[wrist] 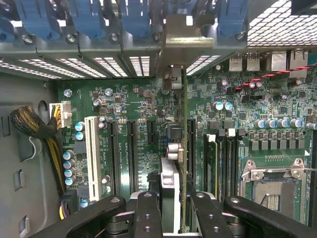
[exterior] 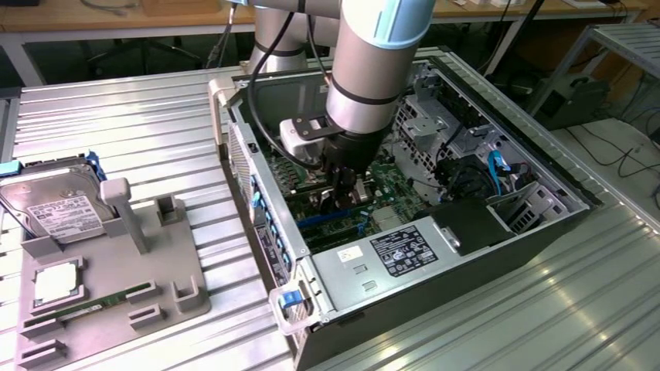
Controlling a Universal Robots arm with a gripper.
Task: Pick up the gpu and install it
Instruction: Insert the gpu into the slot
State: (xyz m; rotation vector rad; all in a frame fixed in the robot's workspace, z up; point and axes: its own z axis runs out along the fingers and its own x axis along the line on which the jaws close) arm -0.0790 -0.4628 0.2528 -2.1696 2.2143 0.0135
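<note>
The gpu point(wrist: 184, 163) is gripped edge-on between the closed fingers point(wrist: 148, 213) of the pincer point(wrist: 173, 210), inside the open computer case point(exterior: 515, 232). Just beyond it, the green motherboard point(wrist: 143, 106) is seen, and further off the case's rear slots point(wrist: 119, 62).

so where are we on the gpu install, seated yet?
Done: the thin green card with a pale metal bracket, the gpu, is off the grey parts holder and inside the open black computer case. In hand: the tool is shut on the card's edge, holding it upright over the green motherboard, bracket end at the rear slot openings. Left: whether it is fully seated can't be told; the tool hasn't let go.
</note>
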